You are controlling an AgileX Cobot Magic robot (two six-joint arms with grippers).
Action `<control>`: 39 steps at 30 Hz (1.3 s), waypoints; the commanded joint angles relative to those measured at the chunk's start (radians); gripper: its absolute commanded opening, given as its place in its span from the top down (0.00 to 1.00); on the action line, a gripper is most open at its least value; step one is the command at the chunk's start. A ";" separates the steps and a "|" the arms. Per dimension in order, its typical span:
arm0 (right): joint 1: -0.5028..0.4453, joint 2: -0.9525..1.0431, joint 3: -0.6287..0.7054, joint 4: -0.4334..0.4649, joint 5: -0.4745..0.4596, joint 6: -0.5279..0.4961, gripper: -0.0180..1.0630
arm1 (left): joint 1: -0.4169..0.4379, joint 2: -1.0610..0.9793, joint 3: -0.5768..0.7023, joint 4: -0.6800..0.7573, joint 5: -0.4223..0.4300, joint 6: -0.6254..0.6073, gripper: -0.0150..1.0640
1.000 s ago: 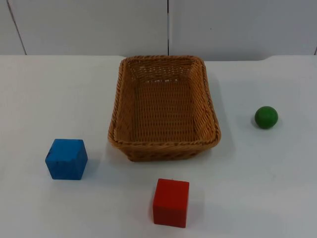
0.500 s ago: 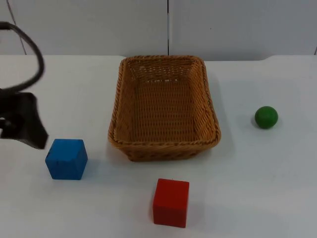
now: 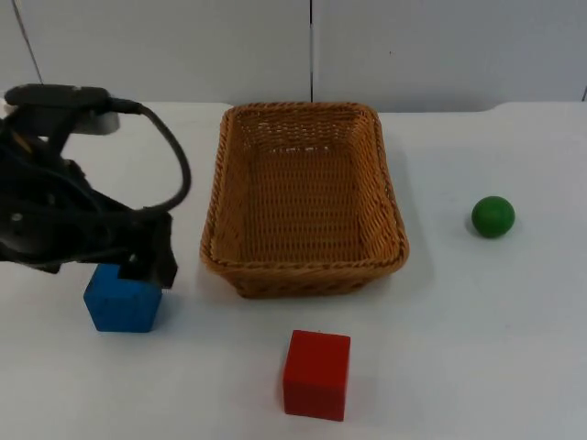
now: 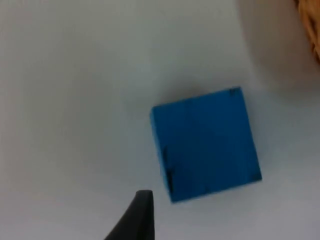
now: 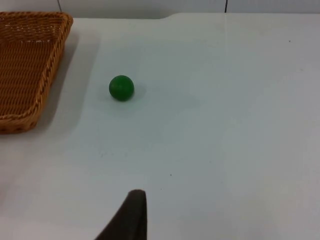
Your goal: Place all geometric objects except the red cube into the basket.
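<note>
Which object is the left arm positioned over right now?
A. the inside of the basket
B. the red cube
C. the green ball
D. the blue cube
D: in the top view the left arm covers the upper part of the blue cube, and the left wrist view looks straight onto that cube, with the left pincer beside its edge.
</note>
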State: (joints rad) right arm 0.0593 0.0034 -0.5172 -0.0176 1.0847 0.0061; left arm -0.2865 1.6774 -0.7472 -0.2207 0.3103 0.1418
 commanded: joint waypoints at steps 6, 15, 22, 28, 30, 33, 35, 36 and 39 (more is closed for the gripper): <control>-0.006 -0.003 0.001 -0.003 -0.006 0.002 0.01 | -0.004 0.131 -0.079 0.083 -0.061 -0.008 0.10; -0.006 -0.003 0.001 -0.003 -0.006 0.002 0.01 | -0.004 0.215 -0.090 0.130 -0.124 -0.008 0.10; -0.006 -0.003 0.001 -0.003 -0.006 0.002 0.01 | -0.004 0.248 -0.090 0.130 -0.158 -0.008 0.10; -0.006 -0.003 0.001 -0.003 -0.006 0.002 0.01 | -0.004 0.258 -0.090 0.130 -0.151 -0.008 0.20; -0.006 -0.003 0.001 -0.003 -0.006 0.002 0.01 | -0.004 0.258 -0.090 0.130 -0.139 -0.015 0.40; -0.006 -0.003 0.001 -0.003 -0.006 0.002 0.01 | -0.004 0.253 -0.090 0.130 -0.106 -0.037 0.69; -0.006 -0.003 0.001 -0.003 -0.006 0.002 0.01 | -0.004 0.226 -0.090 0.130 -0.057 -0.044 0.99; -0.006 -0.003 0.001 -0.003 -0.006 0.002 0.01 | -0.004 0.211 -0.090 0.128 -0.034 -0.051 0.99; -0.006 -0.003 0.001 -0.003 -0.006 0.002 0.01 | -0.004 0.154 -0.090 0.128 0.011 -0.097 0.99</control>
State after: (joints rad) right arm 0.0593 0.0034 -0.5172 -0.0176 1.0847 0.0061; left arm -0.2905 1.8588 -0.8349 -0.0896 0.3065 0.0687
